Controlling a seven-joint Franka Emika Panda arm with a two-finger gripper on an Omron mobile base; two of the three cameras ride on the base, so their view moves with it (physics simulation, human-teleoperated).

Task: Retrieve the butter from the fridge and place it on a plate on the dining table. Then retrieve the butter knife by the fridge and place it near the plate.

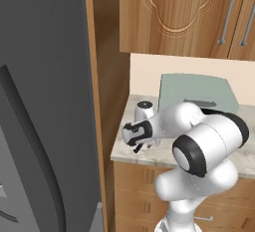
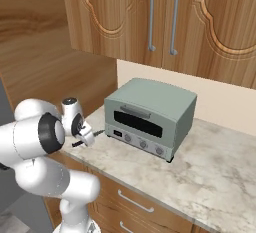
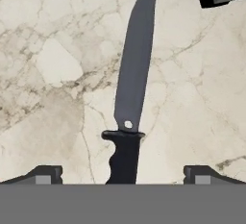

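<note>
Hand view looks straight down on a beige marbled table, where one butter knife lies flat, its handle between the two finger tips of the hand, which stand wide apart and do not touch it. Right base view adds one grey-green toaster oven near the hand and wooden cabinets above. Left base view shows a grey panel, probably the fridge.
</note>
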